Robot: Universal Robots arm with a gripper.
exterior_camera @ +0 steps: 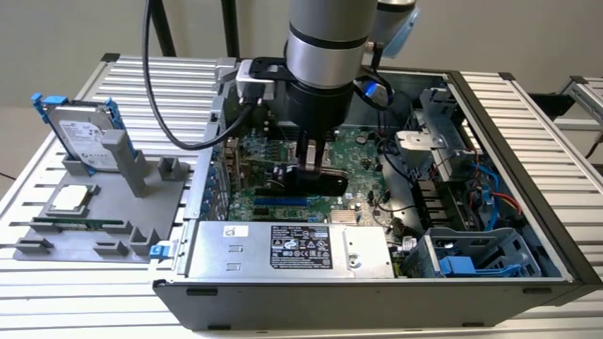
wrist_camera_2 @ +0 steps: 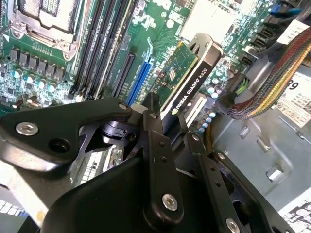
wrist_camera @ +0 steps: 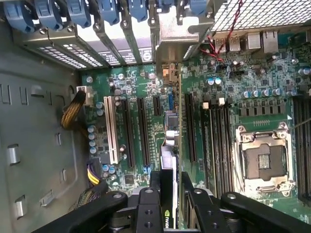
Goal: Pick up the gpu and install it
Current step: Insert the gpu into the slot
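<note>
Reaching down into the open computer case (exterior_camera: 527, 212), the pincer (exterior_camera: 315, 164) grips the gpu (wrist_camera_2: 187, 80) by its top edge, holding it on edge over the green motherboard (wrist_camera: 252, 82), among the expansion slots (wrist_camera: 127, 131).

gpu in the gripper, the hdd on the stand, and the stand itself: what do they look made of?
gpu: green circuit board, likely fibreglass laminate, with a glossy black shroud that looks like plastic; it sits clamped in the gripper.
Hard drive: silvery, dull-sheened casing, probably metal, between blue rails that look like plastic.
Stand: uniform matte grey with blocky posts, probably moulded or printed plastic; cannot say for sure.
</note>
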